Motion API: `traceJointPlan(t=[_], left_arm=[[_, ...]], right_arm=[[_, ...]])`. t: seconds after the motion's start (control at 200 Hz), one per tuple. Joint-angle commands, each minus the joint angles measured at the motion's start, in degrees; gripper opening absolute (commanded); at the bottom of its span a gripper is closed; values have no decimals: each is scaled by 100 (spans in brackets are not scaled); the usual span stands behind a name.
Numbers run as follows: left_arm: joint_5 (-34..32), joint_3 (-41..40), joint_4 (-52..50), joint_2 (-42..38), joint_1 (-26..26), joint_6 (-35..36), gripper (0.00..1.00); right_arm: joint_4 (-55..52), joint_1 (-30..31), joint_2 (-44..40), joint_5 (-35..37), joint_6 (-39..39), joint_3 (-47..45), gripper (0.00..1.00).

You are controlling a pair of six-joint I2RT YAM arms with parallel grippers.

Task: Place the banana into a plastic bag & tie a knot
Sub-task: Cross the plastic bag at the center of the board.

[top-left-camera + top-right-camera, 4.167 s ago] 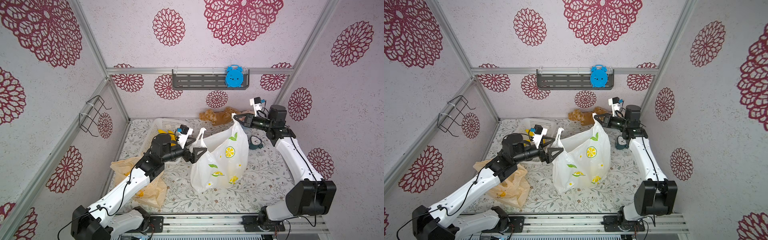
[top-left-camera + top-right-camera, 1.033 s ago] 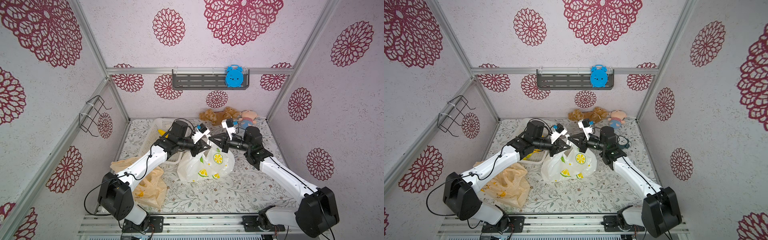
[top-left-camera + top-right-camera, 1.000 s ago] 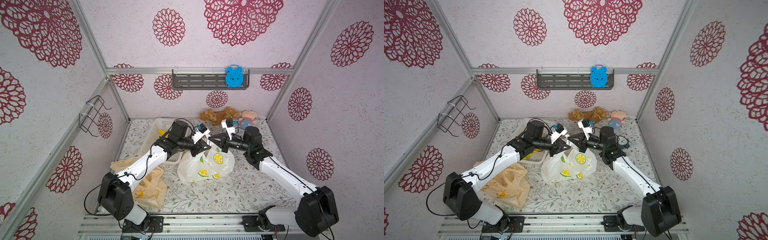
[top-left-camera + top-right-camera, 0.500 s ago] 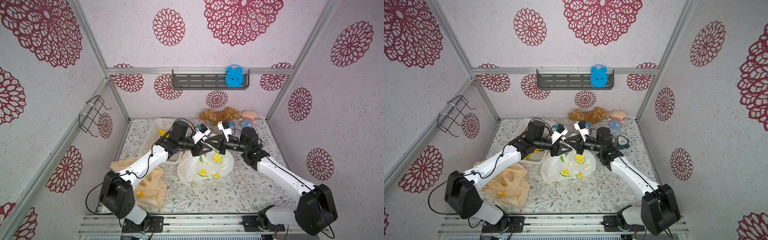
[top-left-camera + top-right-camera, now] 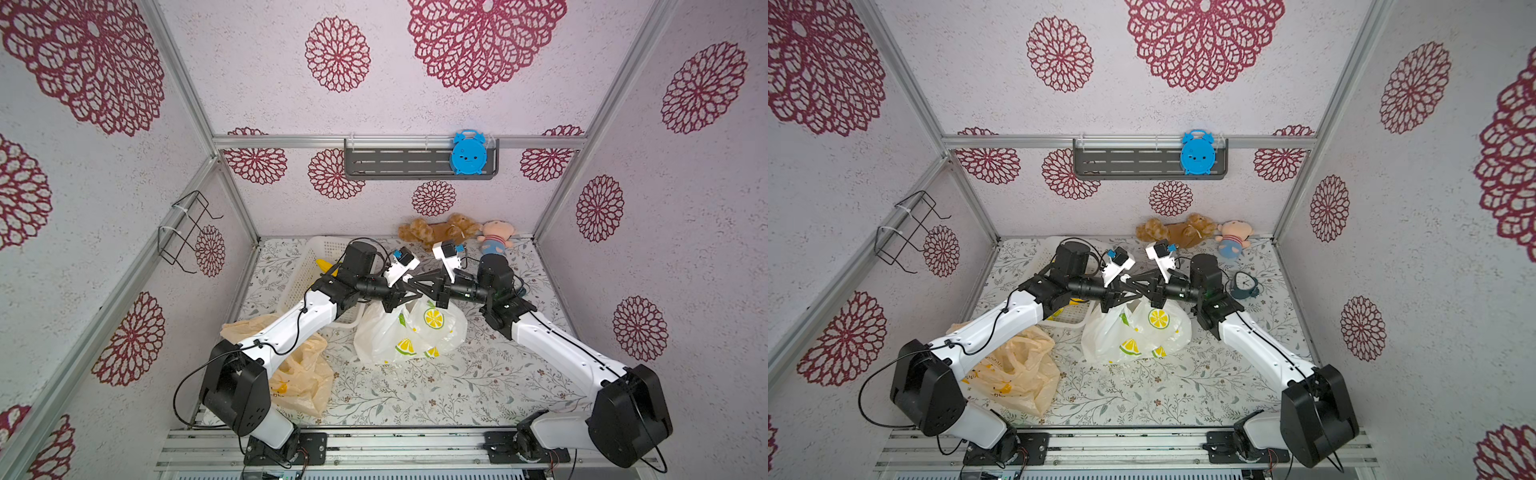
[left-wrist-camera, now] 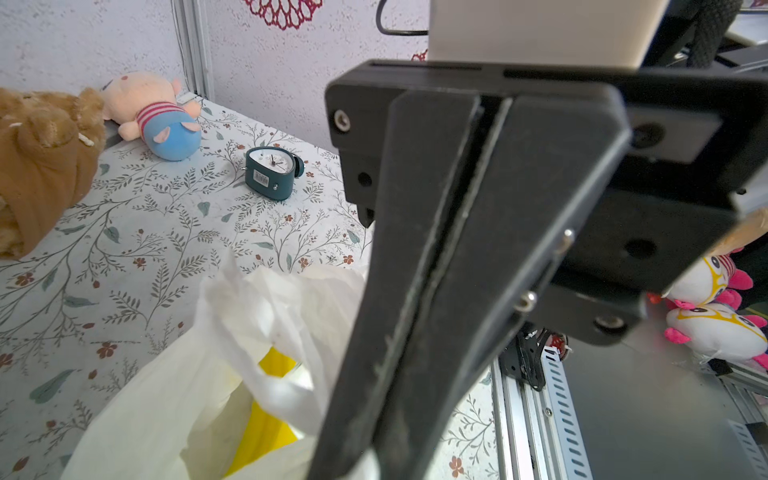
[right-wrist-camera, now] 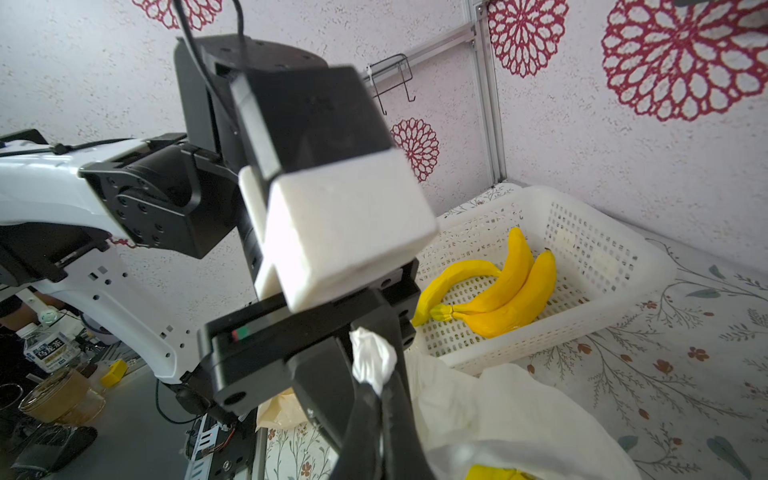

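The banana, a smooth, solid-yellow curve, lies inside the plastic bag and shows through the bag's mouth in the left wrist view. The bag is thin, crinkled white film printed with lemon slices and green leaves. It slumps mid-table on the floral-print cover, its top gathered up to where the two arms cross. The right gripper is clamped on a twist of the film, and a white wad bulges past its black fingertips. The left gripper is closed too, though what it pinches, if anything, is hidden. Three spare bananas, joined at the stem, rest in a perforated white plastic basket just behind the bag. A dark teal alarm clock carries a small barcode sticker too fine to read. The dark characters on a bottle outside the rig are equally illegible. A brown plush bear and a pink doll in blue lie by the back wall. A crumpled tan bag lies by the left arm.
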Motion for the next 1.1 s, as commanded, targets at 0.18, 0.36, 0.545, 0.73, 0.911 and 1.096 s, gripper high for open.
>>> traceJointPlan(t=[0.18,0.36,0.545,0.73,0.911,1.096], left_arm=[[-155,-338,568,-148,-14,-72,0],[-472,-741,1304,-319,-23,-189,0],[-433,-1180,2040,-551,-32,-142,0],[-198,-1420,2319,-794,-33,93,0],[-83,-1452,2320,-858,-36,319,0],[15,-1435,2332,-831,-33,364,0]], right_arm=[[-1242,-180,-413,370,-219,621,42],[-999,-736,-615,194,681,613,59],[-1286,-1140,-376,433,1198,684,62],[-1524,-1269,312,180,1463,854,61],[-1150,-1275,1047,-426,1910,1143,60],[-971,-1072,1636,-928,2131,1589,55]])
